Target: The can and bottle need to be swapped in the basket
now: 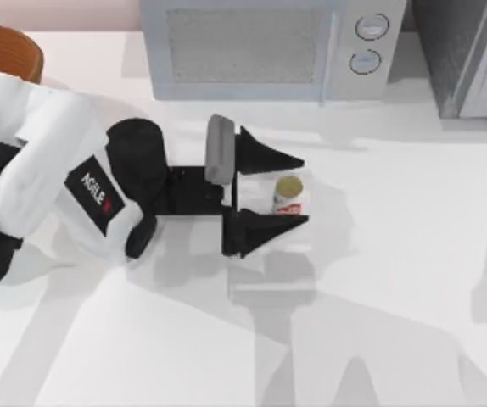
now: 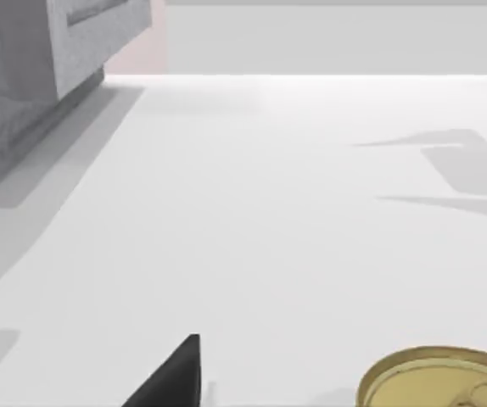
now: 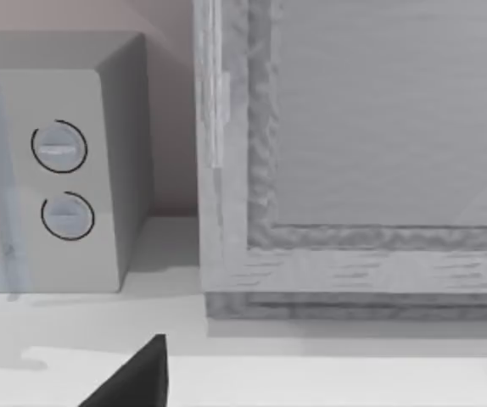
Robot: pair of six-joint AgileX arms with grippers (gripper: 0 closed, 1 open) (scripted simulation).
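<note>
Near the centre of the top view, on the white tabletop [image 1: 396, 254], the small cylindrical can with a white and red label and dull gold top [image 1: 288, 196] stands upright between the spread-apart black fingers of the left gripper [image 1: 290, 190], with the round orange-brown wicker basket [image 1: 6, 49] at upper left.

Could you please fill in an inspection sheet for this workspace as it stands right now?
Surface: white table, arm shadows across it.
Job's things: can upright on the table between the left gripper's fingers; basket at the far left corner, cut by the frame; bottle, nothing seen.
Clutter: nothing seen.
Grippers: left gripper open around the can, not closed on it; a dark fingertip in the right wrist view.
Cables: nothing seen.
Surroundings: microwave at the back, grey cabinet beside it.
</note>
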